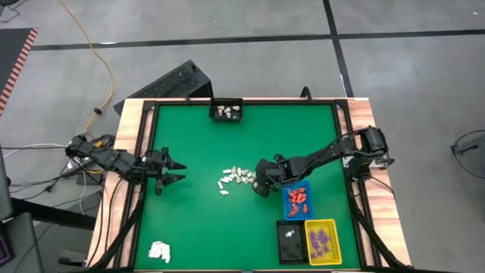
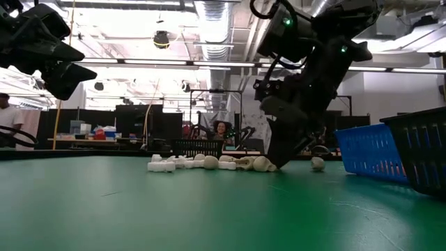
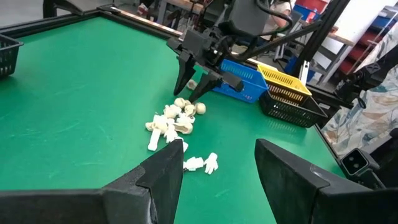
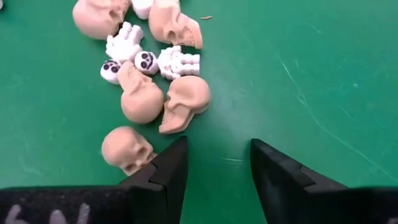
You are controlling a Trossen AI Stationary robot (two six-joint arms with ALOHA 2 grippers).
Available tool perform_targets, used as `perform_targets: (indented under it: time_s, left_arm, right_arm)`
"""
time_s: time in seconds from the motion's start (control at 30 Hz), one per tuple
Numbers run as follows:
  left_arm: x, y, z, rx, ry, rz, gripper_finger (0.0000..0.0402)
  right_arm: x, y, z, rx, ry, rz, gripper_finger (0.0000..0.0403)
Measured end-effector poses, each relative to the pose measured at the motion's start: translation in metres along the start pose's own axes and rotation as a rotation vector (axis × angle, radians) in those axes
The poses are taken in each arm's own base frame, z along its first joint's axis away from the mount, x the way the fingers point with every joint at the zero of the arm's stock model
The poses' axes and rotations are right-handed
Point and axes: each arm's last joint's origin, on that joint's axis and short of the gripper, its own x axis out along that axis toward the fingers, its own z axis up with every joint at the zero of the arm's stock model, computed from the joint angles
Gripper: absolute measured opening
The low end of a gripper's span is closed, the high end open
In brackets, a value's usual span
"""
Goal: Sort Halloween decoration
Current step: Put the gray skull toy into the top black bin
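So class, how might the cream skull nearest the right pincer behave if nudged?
The small cream plastic skull looks rounded, so it would probably roll. It seems rigid and light, likely skidding on the green table mat.

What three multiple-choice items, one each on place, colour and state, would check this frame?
1. Where does the right gripper stand?
A. beside the loose pile of cream pieces
B. over the yellow tray
C. at the table's far edge

2. What colour is the tray holding the orange-red pieces?
A. black
B. yellow
C. blue

3. How are the right gripper's fingers?
A. shut on a skull
B. open, holding nothing
C. hidden

Answers: 1 A, it is low at the pile's edge; 2 C, the blue tray holds them; 3 B, the right wrist view shows bare green mat between the fingers.
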Motion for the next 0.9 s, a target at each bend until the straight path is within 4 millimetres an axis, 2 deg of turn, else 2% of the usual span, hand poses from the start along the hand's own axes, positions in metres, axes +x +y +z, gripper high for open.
perform_targets:
  time_s: [0.23,0.37,0.47,0.57,0.7,0.9]
  left_arm:
    - [0.000,0.000,0.000,0.000,-0.004,0.010,0.0189]
    - [0.000,0.001,0.000,0.000,-0.007,0.016,0.0189]
    - [0.000,0.001,0.000,0.000,-0.007,0.017,0.0189]
    - [0.000,0.001,0.000,0.000,-0.010,0.025,0.0189]
    - [0.000,0.001,0.000,-0.004,-0.013,0.028,0.0189]
    - [0.000,0.001,0.000,-0.029,-0.010,0.017,0.0189]
  right_arm:
    - [-0.012,-0.007,0.007,-0.027,-0.007,0.025,0.0173]
    - [-0.048,-0.018,0.026,-0.084,-0.014,0.038,0.0171]
    - [-0.074,-0.028,0.034,-0.160,0.086,0.010,0.0171]
    - [-0.086,-0.034,0.043,-0.194,0.168,0.022,0.0171]
    - [-0.075,-0.037,0.049,-0.173,0.320,0.092,0.0174]
    - [-0.049,-0.038,0.048,-0.210,0.497,0.064,0.0189]
